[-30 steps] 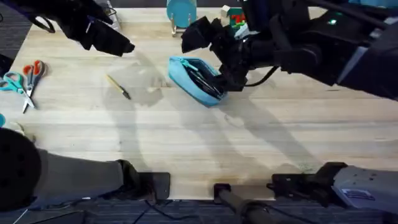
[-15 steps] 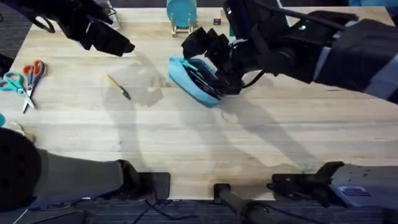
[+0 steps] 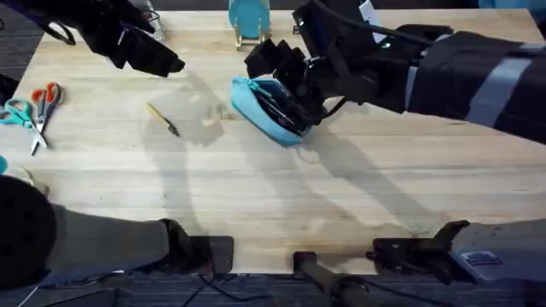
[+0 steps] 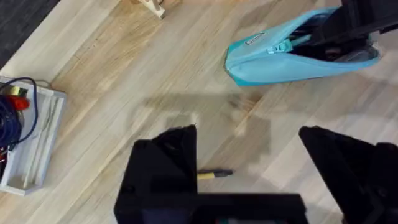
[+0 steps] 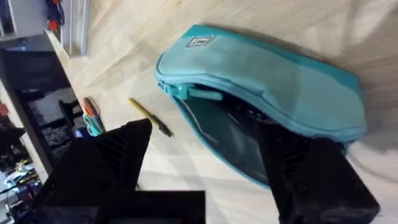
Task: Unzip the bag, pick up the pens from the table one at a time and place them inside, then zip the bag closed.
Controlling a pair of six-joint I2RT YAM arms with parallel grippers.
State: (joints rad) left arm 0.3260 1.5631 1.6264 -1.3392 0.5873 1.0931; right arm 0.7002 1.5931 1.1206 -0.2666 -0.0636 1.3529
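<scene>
While the right gripper (image 5: 205,180) hangs spread just over the bag's (image 3: 266,109) open mouth, the left gripper (image 4: 249,180), also spread and empty, hovers well off to the side. Dark pens (image 3: 281,111) lie inside. Soft fabric will likely buckle, so pinch the small zipper pull (image 5: 186,93), which may slip.

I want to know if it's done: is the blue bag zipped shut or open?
Open. The bag gapes along its zipper, the zipper pull sits at one end, and dark pens show inside.
</scene>
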